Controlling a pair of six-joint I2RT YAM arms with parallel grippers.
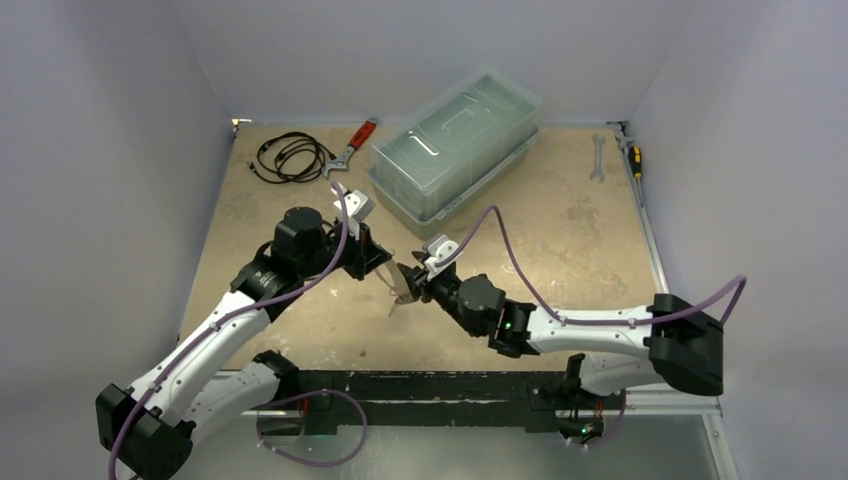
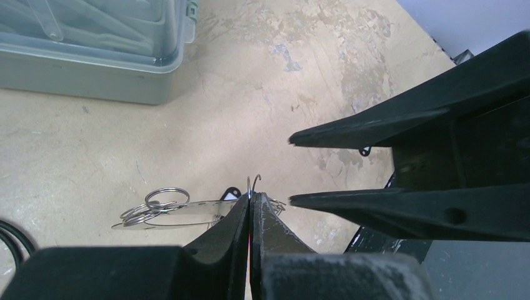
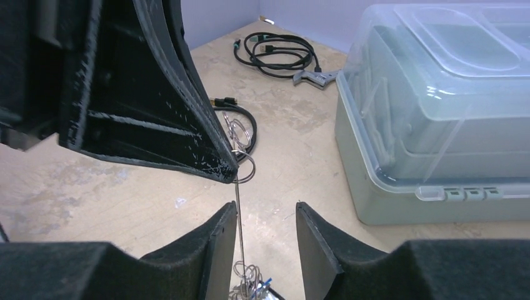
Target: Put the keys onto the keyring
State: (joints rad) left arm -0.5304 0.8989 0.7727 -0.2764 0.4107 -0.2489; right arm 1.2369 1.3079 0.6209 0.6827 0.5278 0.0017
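Note:
My left gripper (image 2: 251, 195) is shut on the rim of the keyring (image 2: 181, 214), a thin white oval loop seen almost edge-on, held above the table. Small steel split rings (image 2: 157, 201) hang on its far end. In the right wrist view the keyring (image 3: 239, 215) runs as a thin line from the left gripper (image 3: 231, 174) down between my open right gripper (image 3: 267, 215) fingers, close to the left finger (image 3: 219, 244). The keys (image 3: 255, 286), a small cluster with a blue tag, hang at the loop's lower end. Both grippers meet at the table's middle (image 1: 400, 282).
A clear lidded plastic box (image 1: 455, 140) stands at the back. A coiled black cable (image 1: 290, 155) and a red-handled wrench (image 1: 352, 148) lie at the back left. A spanner (image 1: 598, 157) and a screwdriver (image 1: 632, 155) lie at the back right.

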